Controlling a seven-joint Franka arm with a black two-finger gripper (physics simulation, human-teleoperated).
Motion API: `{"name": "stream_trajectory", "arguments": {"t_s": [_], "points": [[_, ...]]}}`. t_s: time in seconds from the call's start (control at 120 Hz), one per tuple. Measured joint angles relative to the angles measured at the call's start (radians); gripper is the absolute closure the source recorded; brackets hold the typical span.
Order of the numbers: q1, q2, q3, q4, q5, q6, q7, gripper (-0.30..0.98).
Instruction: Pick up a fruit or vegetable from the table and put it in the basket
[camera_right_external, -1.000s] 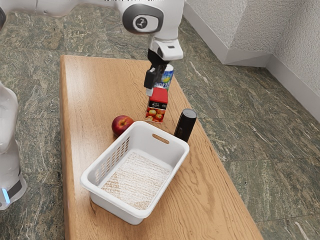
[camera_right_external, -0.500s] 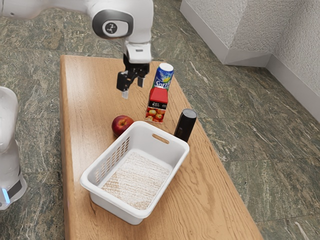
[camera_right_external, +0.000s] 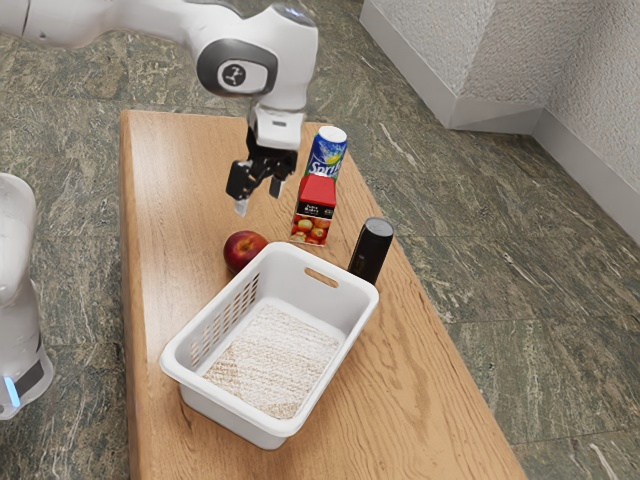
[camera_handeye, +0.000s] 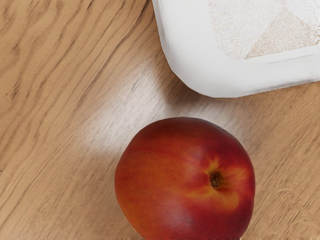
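My tool (camera_right_external: 258, 197) is released, its two fingertips apart with nothing between them, above the counter (camera_right_external: 180, 200) and near the nectarine (camera_right_external: 244, 250). The fruit sits on the counter just beside one corner of the basket (camera_right_external: 228, 419), outside it, stem dimple showing in the wrist view. The step in hand, I judge, is lining up for the grasp. I should centre over the fruit first, then turn the hand so that neither finger comes down on the basket's rim, and descend straight with the fingers wide. Closing at the fruit's widest part looks best; pinching high on that smooth, round skin could let it roll. I'd close gently and lift clear of the rim before crossing.

Counting up: one nectarine, one basket, one red carton (camera_right_external: 315, 208), one Sprite can (camera_right_external: 328, 150) and one dark cylinder (camera_right_external: 373, 250).
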Motion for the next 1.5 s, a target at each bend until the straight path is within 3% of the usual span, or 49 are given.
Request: {"name": "stream_trajectory", "arguments": {"t_s": [0.85, 1.5], "points": [[-0.021, -0.021, -0.02, -0.087, -0.05, 0.017, 0.056, 0.0], [-0.02, 0.066, -0.02, -0.086, -0.049, 0.096, 0.056, 0.0]]}}
